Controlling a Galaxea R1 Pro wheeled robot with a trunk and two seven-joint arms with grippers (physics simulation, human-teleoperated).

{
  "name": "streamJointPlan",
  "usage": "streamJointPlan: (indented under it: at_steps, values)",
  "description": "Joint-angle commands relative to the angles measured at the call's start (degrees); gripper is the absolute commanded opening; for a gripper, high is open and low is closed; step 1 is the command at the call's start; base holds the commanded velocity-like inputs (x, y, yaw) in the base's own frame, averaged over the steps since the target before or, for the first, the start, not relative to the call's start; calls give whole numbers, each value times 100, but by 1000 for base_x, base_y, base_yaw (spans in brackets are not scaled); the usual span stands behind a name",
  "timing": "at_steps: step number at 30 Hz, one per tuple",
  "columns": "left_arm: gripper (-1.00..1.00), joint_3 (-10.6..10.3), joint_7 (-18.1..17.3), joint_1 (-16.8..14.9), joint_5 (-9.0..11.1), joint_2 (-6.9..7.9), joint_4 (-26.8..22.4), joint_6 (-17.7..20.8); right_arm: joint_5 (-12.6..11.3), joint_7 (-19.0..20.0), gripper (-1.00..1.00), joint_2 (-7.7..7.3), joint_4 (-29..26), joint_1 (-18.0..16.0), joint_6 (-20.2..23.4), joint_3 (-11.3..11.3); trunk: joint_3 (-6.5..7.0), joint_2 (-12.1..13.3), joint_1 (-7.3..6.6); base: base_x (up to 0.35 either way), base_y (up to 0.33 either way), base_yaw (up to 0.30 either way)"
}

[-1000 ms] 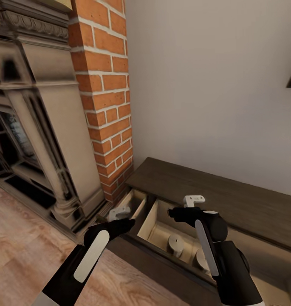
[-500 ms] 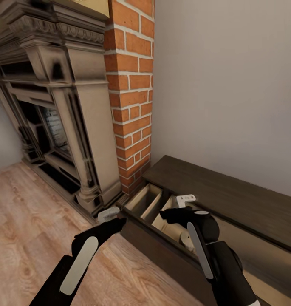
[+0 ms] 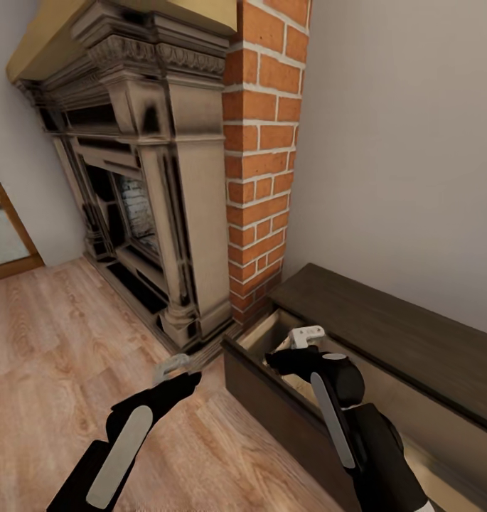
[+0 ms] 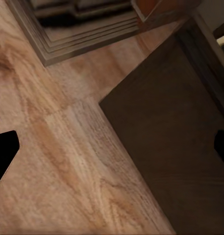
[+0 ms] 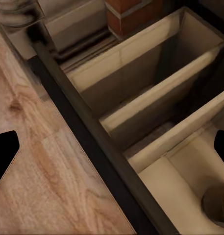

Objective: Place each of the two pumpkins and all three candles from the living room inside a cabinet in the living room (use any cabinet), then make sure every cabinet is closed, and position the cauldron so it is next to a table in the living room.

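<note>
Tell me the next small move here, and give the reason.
Probably push the cabinet drawer shut. It stands pulled out with its compartments exposed, a pale round item lying inside, and the right gripper hovers above it, while the left gripper is over the wooden floor.
</note>
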Motion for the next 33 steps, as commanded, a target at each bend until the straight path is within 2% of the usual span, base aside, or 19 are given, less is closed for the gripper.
streamJointPlan:
  at_steps: [1,12,15,22,25,29,33]
  values:
    - [100,-10,59,8,61,5,-24,0,-44,-37,100,-1,-6,-3,23,1,-5,-2,-1,0,0,297]
    - [100,0,50,135,89,10,-103,2,-41,-29,100,3,59,-3,23,16,-5,-2,-1,0,0,297]
    - [100,9,58,255,70,14,-113,-21,-37,-30,100,9,62,-3,23,29,-5,-2,-1,-27,-18,297]
    - [100,17,70,348,21,16,-119,-83,-41,-35,100,19,86,-3,23,182,-5,-2,-1,-195,-130,297]
    - [100,32,73,368,13,18,-126,-95,-34,-45,100,49,397,-25,23,218,-5,-2,-1,-289,-162,297]
    - [100,395,62,629,16,24,-298,-103,-59,-56,100,75,1233,-395,23,264,-5,-2,-1,-221,-102,297]
    - [100,545,59,802,27,25,-381,-90,-86,-50,100,82,1866,-726,23,268,-5,-2,-1,-63,-29,297]
